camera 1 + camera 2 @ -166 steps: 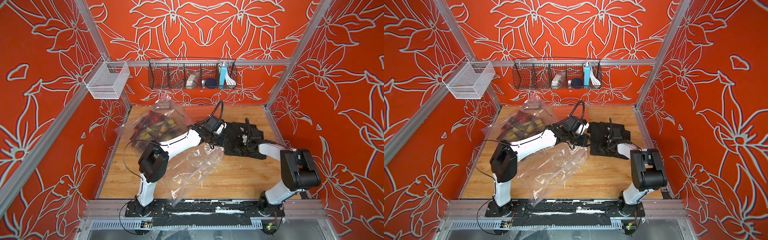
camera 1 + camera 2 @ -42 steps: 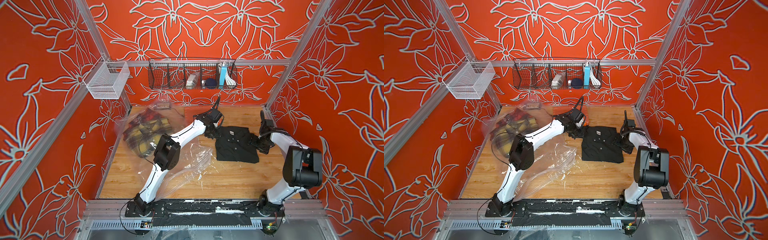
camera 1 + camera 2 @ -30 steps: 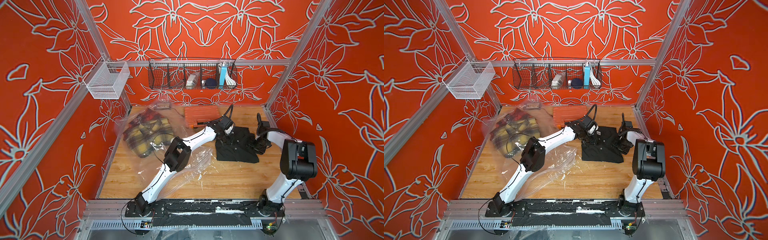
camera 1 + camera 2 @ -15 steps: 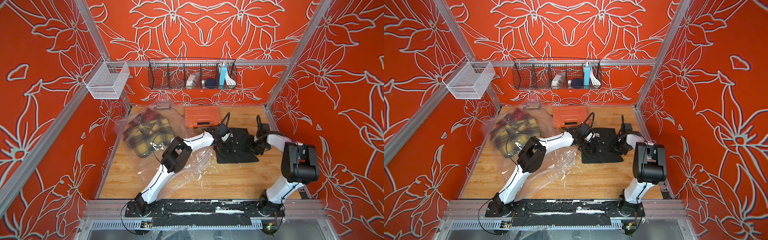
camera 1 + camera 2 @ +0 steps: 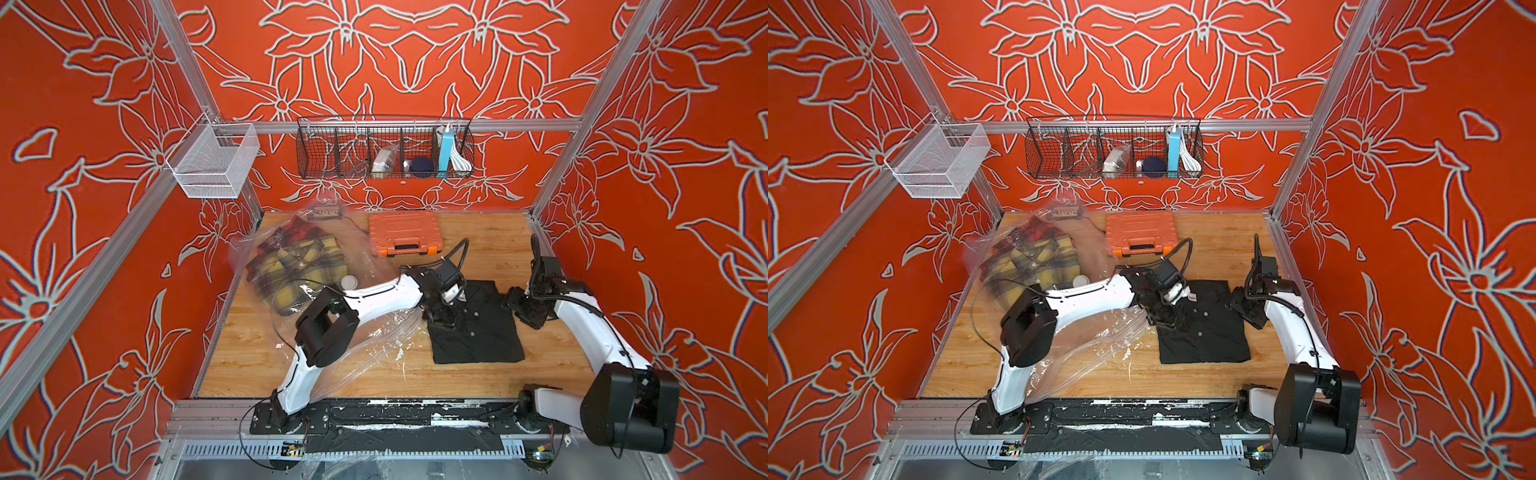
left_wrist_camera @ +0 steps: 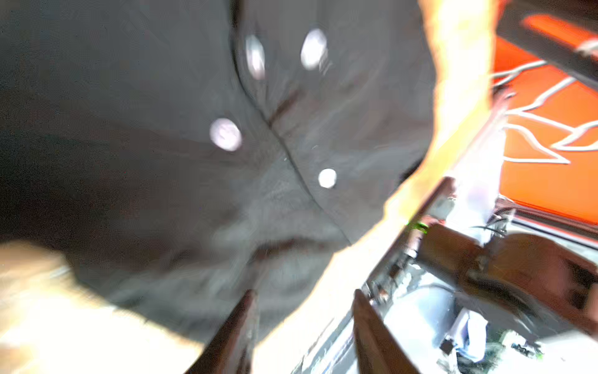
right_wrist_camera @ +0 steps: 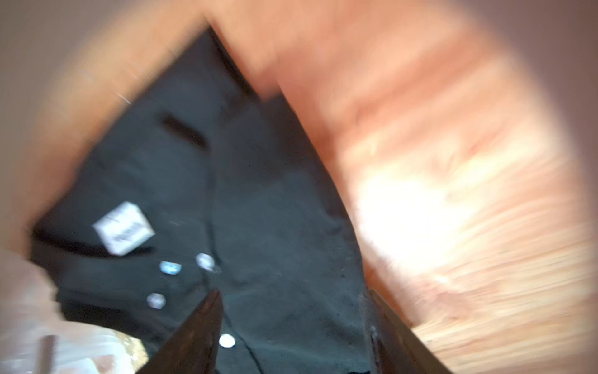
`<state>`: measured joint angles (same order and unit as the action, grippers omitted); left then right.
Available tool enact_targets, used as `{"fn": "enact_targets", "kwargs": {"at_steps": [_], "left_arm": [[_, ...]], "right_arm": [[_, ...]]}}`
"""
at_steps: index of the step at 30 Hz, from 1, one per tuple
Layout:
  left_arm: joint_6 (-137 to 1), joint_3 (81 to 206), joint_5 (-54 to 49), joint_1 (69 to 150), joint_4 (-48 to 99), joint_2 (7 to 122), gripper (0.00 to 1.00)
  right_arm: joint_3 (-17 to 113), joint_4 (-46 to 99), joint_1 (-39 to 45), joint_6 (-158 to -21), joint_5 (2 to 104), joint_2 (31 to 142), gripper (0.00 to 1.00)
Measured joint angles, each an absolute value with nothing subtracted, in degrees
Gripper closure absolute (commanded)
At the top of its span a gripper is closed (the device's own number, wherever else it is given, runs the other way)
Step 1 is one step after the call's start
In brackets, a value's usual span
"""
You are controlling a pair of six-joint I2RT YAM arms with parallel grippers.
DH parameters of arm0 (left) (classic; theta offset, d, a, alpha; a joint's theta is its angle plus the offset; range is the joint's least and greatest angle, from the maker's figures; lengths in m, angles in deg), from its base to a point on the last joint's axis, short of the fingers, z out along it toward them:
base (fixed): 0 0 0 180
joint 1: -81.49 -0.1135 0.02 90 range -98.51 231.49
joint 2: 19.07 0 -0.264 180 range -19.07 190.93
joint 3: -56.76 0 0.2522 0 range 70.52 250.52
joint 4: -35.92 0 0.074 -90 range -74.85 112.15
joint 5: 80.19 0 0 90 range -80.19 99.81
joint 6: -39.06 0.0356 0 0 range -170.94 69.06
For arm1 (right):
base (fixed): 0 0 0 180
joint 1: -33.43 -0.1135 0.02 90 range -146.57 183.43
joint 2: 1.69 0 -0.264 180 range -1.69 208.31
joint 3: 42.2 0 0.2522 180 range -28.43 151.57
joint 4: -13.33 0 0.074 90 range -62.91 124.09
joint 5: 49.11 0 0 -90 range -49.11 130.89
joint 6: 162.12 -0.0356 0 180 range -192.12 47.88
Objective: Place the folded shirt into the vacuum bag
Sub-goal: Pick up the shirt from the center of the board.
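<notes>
Shirt (image 5: 478, 338) (image 5: 1208, 338), black and folded, lies flat on the desk (image 5: 478, 384), right of centre and wholly outside the bag. Its long axis runs front to back, slightly skewed. The collar and its white label point at the back wall, the hem at the robot's base, and the button row follows that line.

Just to its left lies the bag (image 5: 384, 330) (image 5: 1098, 332), clear and crinkled, stretched on a diagonal from the back-left corner to the front rail, passing under the left arm. Its near edge comes right up to the shirt's left side; whether they touch I cannot tell. A plaid shirt (image 5: 295, 266) sits inside the far end, with the round white cap (image 5: 349, 282) beside it.

The left fingers (image 5: 442, 316) (image 5: 1165, 318) are down on the shirt's left edge below the collar. In the blurred wrist view they stand apart, released, one over cloth and one over wood. The right fingers (image 5: 510, 299) (image 5: 1233, 301) are at the shirt's right edge, spread wide over the cloth, pinching nothing.

An orange case (image 5: 403, 232) rests at the back.
</notes>
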<state>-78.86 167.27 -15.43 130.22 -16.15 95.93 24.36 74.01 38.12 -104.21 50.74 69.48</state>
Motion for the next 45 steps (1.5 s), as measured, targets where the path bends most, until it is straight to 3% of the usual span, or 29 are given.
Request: {"fn": "enact_targets", "kwargs": {"at_steps": [4,10,17,29,34,39,41,45], "left_arm": [[-76.1,173.2,-10.0,123.3,-18.8,94.1,0.43],[-74.0,175.1,-6.4,118.7,-18.6,98.4,0.49],[-75.1,158.4,-9.2,117.3,-11.2,98.3,0.55],[-79.3,144.5,-11.1,114.8,-6.2,88.1,0.57],[-79.9,144.4,-12.5,114.1,-4.7,87.0,0.57],[-80.0,144.4,-13.3,114.0,-4.3,87.0,0.58],[-80.0,144.4,-13.4,114.0,-4.3,87.0,0.57],[-79.7,144.8,-13.4,114.0,-4.9,87.0,0.55]], "right_arm": [[27.6,74.2,35.2,-102.8,50.4,70.9,0.3],[31.7,74.7,21.5,-103.3,49.2,77.1,0.31],[35.1,74.8,9.7,-106.9,44.8,83.6,0.2],[48.8,76.7,-2.6,-109.4,34.9,100.8,0.18],[50.5,77.3,-2.8,-109.1,33.4,105.7,0.31],[49.5,76.3,-2.7,-108.1,33.4,107.0,0.73],[48.8,75.7,-2.4,-107.5,33.6,106.6,0.83],[46.7,74.6,-1.4,-106.3,35.4,102.3,0.9]]}}
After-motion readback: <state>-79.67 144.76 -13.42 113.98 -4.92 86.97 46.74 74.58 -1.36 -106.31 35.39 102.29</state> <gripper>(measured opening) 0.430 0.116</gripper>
